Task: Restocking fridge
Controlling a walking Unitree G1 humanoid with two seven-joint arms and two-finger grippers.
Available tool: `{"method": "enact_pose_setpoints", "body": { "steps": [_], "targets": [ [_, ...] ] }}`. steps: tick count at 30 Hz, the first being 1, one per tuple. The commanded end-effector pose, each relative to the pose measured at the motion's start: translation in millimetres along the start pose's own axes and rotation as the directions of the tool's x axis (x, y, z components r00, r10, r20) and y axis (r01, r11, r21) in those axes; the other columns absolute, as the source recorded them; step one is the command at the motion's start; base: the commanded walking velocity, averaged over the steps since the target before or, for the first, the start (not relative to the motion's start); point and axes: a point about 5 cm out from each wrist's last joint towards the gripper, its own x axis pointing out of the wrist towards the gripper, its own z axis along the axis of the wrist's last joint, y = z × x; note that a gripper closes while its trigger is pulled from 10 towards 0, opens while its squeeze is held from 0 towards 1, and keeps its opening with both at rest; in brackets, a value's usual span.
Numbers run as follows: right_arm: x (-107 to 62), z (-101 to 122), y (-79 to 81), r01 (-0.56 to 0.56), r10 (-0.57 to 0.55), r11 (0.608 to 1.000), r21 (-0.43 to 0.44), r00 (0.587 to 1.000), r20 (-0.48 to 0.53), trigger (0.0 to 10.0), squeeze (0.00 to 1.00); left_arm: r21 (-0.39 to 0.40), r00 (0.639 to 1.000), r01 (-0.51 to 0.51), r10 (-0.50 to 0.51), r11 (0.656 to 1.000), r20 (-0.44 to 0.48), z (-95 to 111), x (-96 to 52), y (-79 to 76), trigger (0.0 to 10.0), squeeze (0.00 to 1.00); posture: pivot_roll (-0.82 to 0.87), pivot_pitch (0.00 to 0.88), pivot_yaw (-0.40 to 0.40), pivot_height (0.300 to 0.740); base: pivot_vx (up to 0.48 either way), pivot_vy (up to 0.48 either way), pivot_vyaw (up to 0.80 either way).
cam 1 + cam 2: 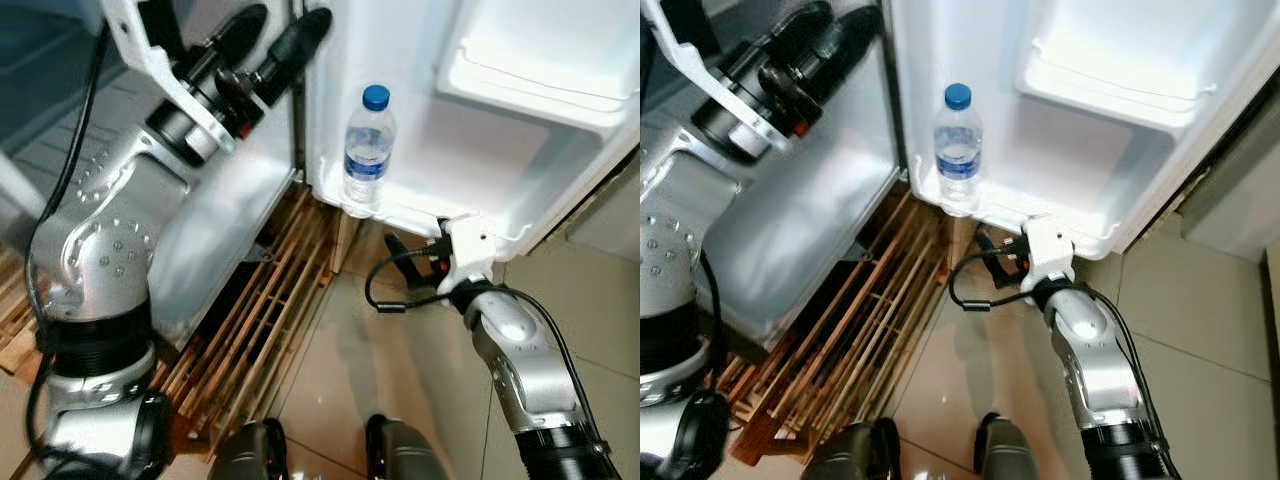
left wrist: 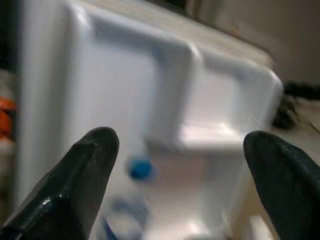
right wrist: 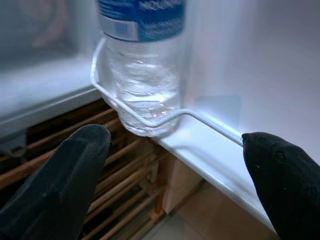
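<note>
Robot feet (image 1: 330, 450), wooden pallet (image 1: 250, 340), bottle (image 1: 367, 150) behind wire rail (image 3: 200, 117).

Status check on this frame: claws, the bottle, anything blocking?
Left claw open, raised by the fridge door. Right claw open, empty, low beneath the door shelf. Water bottle upright behind the shelf's wire rail. Nothing blocking.

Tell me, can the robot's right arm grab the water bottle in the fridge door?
Probably yes. The right gripper is open just below the door shelf, its fingers pointing at the water bottle, with only a wire rail between. The thin wire rail around the bottle's base might snag.
</note>
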Motion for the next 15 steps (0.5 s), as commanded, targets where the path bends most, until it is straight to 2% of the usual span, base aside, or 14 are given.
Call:
{"method": "enact_pose_setpoints", "body": {
  "steps": [1, 3, 8, 10, 11, 12, 15],
  "targets": [
    [0.7, -3, 3.0, -0.008, 0.008, 1.000, -0.004, 1.000, -0.005, 10.0, 0.18, 0.003, 0.989, 0.105, -0.104, 0.994, -0.105, -11, -3.6, -15.5, 10.0, 0.00, -0.13, 0.092, -0.001, 0.740, 0.000, 0.000, 0.00],
    [2.4, -3, 14.1, -0.027, 0.027, 0.999, 0.022, 1.000, 0.011, 10.0, 0.18, 0.003, 0.976, 0.123, -0.120, 0.992, -0.184, -28, -10.1, -20.3, 10.0, 0.00, -0.13, 0.095, 0.002, 0.740, 0.000, 0.000, 0.00],
    [6.9, -6, 23.8, -0.045, 0.044, 0.998, 0.048, 0.999, 0.013, 10.0, 0.18, -0.019, 0.970, 0.118, -0.119, 0.993, -0.213, -37, -12.0, -19.8, 10.0, 0.00, -0.13, 0.099, 0.006, 0.740, 0.000, 0.000, 0.00],
    [8.7, -6, 24.5, -0.042, 0.042, 0.998, 0.051, 0.999, 0.013, 10.0, 0.18, -0.022, 0.968, 0.117, -0.119, 0.993, -0.222, -39, -12.5, -19.7, 10.0, 0.00, -0.13, 0.099, 0.006, 0.740, 0.000, 0.000, 0.00],
    [12.2, -7, 23.5, -0.032, 0.031, 0.998, 0.057, 0.999, 0.014, 10.0, 0.18, -0.020, 0.964, 0.116, -0.117, 0.993, -0.239, -43, -13.8, -19.1, 10.0, 0.00, -0.13, 0.101, 0.008, 0.740, 0.000, 0.000, 0.00],
    [19.1, -7, 20.1, -0.014, 0.013, 0.998, 0.063, 1.000, 0.015, 10.0, 0.18, 0.014, 0.952, 0.103, -0.094, 0.995, -0.292, -52, -18.0, -16.4, 10.0, 0.00, -0.12, 0.105, 0.013, 0.740, 0.000, 0.000, 0.00],
    [24.4, -8, 16.2, 0.004, -0.006, 0.998, 0.067, 1.000, 0.016, 10.0, 0.18, 0.018, 0.942, 0.097, -0.086, 0.995, -0.324, -60, -21.6, -15.6, 10.0, 0.00, -0.12, 0.105, 0.013, 0.740, 0.000, 0.000, 0.00]
  ]
}}
